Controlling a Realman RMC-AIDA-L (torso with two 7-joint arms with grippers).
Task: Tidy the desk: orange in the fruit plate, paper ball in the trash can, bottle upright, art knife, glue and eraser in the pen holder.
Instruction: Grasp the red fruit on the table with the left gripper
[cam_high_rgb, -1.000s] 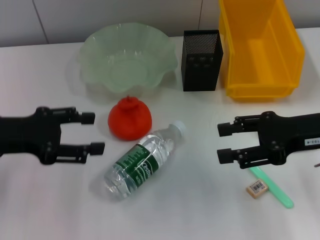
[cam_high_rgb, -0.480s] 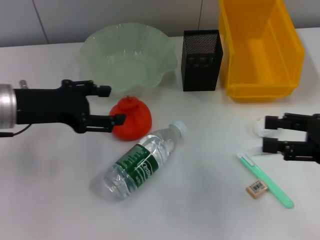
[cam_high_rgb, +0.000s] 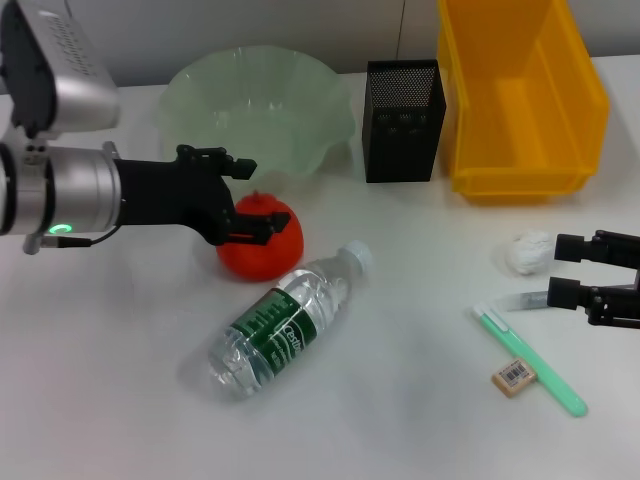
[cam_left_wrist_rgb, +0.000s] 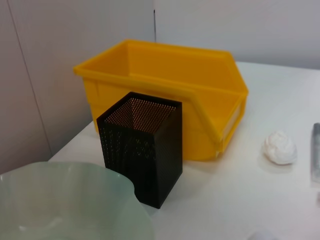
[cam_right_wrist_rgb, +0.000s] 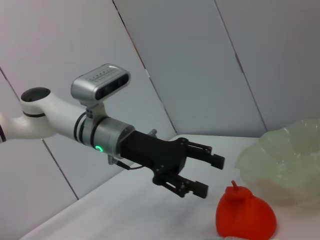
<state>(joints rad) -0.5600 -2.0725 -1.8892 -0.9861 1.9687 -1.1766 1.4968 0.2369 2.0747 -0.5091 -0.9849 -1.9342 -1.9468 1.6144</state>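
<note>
White desk (cam_high_rgb: 400, 420), pale grey panelled wall (cam_right_wrist_rgb: 210, 60) behind — thin dark seams, even light

I get bright, even overhead light; soft faint shadows under the bottle (cam_high_rgb: 287, 332) and orange (cam_high_rgb: 262, 238); mild glare on white table (cam_high_rgb: 400, 420); head view slightly soft throughout.

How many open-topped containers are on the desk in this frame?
3: the fruit plate at back left, the pen holder beside it, and the trash can at back right. None seems hidden.
</note>
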